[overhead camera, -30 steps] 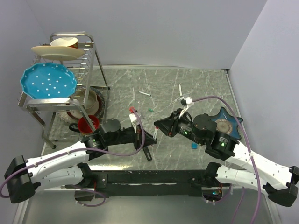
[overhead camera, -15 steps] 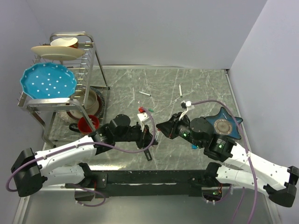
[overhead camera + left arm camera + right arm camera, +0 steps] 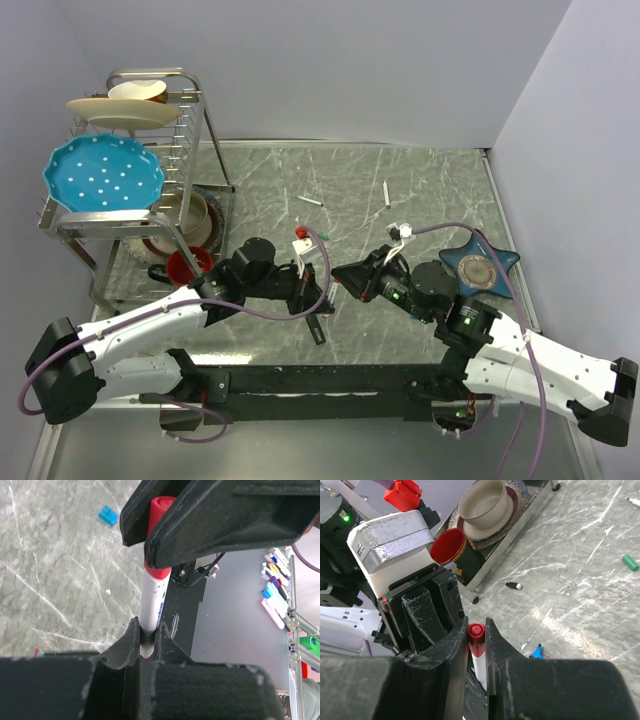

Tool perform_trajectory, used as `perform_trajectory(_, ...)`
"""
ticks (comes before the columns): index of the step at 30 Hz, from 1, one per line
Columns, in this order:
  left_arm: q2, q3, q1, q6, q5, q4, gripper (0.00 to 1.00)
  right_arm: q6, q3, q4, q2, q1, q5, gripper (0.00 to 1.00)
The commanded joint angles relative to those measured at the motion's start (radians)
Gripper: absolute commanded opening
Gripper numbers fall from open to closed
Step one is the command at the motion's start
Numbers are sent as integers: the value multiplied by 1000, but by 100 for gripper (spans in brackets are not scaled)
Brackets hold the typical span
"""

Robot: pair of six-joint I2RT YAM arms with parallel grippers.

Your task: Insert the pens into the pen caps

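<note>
The left gripper (image 3: 146,638) clamps the white-barrelled marker pen (image 3: 150,600) mid-table, and the right gripper (image 3: 477,630) pinches its red plastic cap (image 3: 476,642). An off-axis push could slip the barrel or jam the cap crooked. Far left, the wire dish rack (image 3: 150,71) holds a blue dotted plate (image 3: 103,175); a red cup (image 3: 187,265) appears empty.

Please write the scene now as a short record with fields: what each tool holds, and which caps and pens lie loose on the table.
left tool: shut on held pen, white barrel
right tool: shut on red cap
pen and cap: red cap sits over the held pen's end; fully seated or not, cannot tell
loose caps: green cap, blue cap
loose pens: loose pen, second loose pen
</note>
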State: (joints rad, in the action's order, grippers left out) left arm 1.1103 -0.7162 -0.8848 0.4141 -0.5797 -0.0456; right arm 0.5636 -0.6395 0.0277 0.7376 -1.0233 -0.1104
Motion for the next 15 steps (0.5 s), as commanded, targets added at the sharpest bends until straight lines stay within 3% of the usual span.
perform_trajectory(1,-15,-114,76,31,222,-280,1,50,40,224,69,-89,284,0)
perform_trajectory(5,-35,-91,105,26,265,-260,1,81,55,212,106,-113,302,0)
perform_trajectory(15,-53,-12,213,117,178,-390,1,48,66,215,148,-156,276,0)
